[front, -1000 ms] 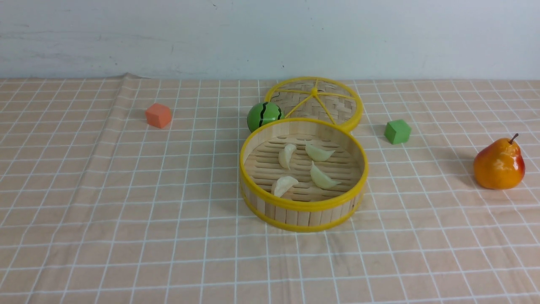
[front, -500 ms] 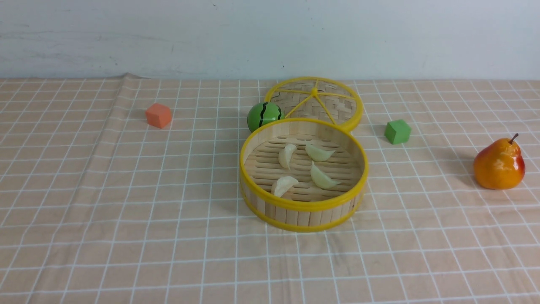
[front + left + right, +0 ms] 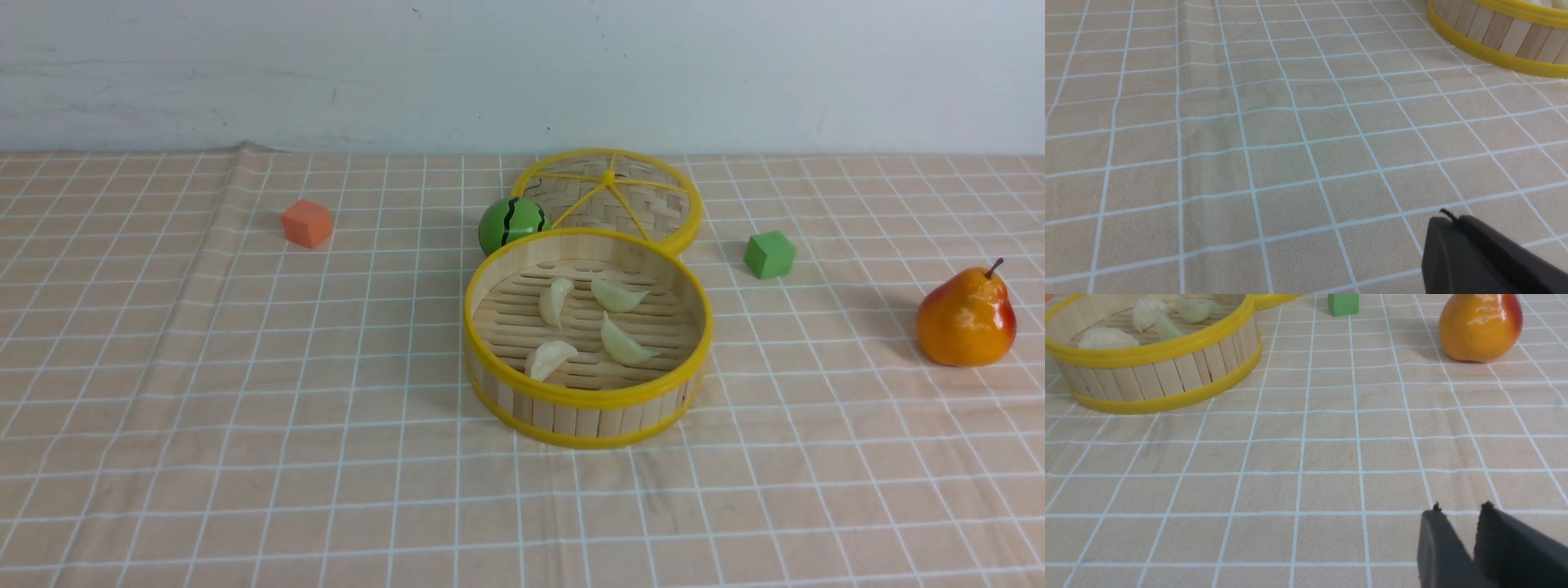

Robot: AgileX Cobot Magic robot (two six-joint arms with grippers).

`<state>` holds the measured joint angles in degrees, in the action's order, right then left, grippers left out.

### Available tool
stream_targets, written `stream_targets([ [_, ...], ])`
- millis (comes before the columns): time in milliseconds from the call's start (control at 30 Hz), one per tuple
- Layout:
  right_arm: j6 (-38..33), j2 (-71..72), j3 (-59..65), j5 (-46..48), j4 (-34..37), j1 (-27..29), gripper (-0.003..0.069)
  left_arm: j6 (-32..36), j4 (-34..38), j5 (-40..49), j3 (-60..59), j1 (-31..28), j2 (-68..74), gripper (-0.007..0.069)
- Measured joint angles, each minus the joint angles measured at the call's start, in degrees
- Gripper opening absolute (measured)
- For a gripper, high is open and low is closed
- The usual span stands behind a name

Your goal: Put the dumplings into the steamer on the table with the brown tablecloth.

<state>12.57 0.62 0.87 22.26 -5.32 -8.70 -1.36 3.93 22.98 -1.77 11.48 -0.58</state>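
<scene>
The round bamboo steamer (image 3: pixel 575 418) stands mid-table on the brown tablecloth (image 3: pixel 245 408). Several pale dumplings (image 3: pixel 624 343) lie on its slatted floor. Neither arm shows in the front view. In the left wrist view my left gripper (image 3: pixel 1447 218) is shut with nothing in it. It hovers over bare cloth, well short of the steamer's wall (image 3: pixel 1494 32). In the right wrist view my right gripper (image 3: pixel 1459 508) stands slightly open with only cloth showing between its fingers. The steamer (image 3: pixel 1159 375) with its dumplings (image 3: pixel 1106 339) sits well away from it.
A flat woven lid (image 3: pixel 608 196) with yellow spokes lies behind the steamer, next to a green watermelon ball (image 3: pixel 510 222). An orange cube (image 3: pixel 307 222) sits far left, a green cube (image 3: pixel 769 253) right of the steamer, and a pear (image 3: pixel 966 317) at the far right.
</scene>
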Motion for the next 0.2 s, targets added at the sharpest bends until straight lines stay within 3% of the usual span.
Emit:
stream_targets([
  [200, 0.1, 0.0, 0.0, 0.0, 0.0, 0.0, 0.0159, 0.0, 0.0, 0.0, 0.0, 0.0, 0.0, -0.0011],
])
